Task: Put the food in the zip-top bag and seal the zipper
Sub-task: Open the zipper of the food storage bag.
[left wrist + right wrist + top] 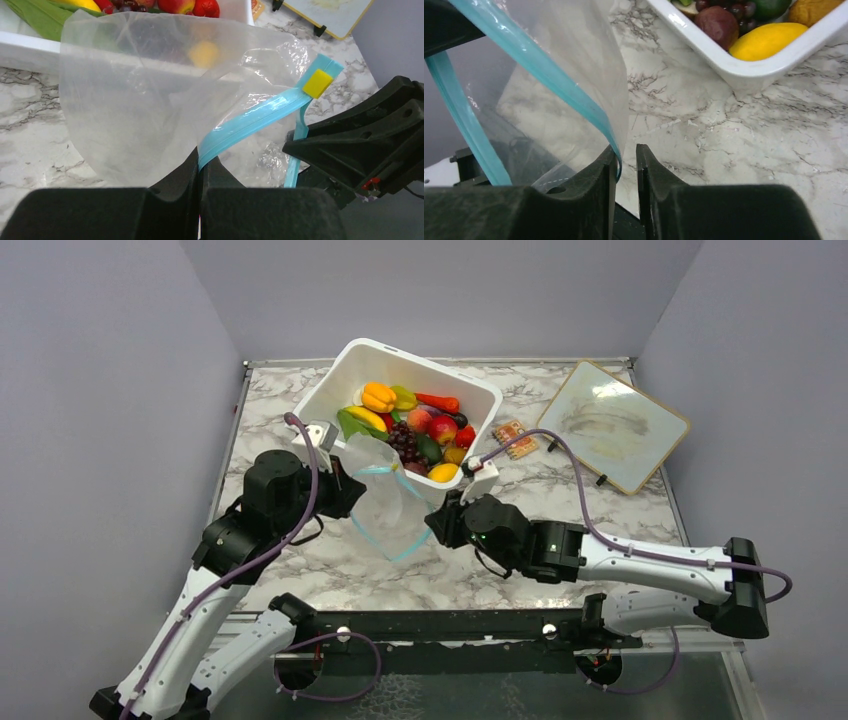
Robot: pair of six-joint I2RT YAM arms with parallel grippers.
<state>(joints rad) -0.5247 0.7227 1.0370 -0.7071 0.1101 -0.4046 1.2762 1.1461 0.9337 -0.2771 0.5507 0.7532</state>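
The clear zip-top bag (392, 502) hangs above the table between my two grippers, just in front of the white tub (322, 398). The food (420, 425) lies in the tub: peppers, carrot, apples, grapes, green pieces. My left gripper (201, 159) is shut on the light blue zipper (250, 122), near a yellow slider (317, 83). My right gripper (626, 150) has its jaws a narrow gap apart. The zipper (539, 65) rests against its left finger (606, 165) and is not pinched. The bag (140, 100) looks empty.
A small orange patterned packet (515, 438) lies right of the tub. A whiteboard with a wooden frame (615, 425) lies at the back right. Walls close in the table on three sides. The tub's near rim (744, 70) is just beyond the right gripper.
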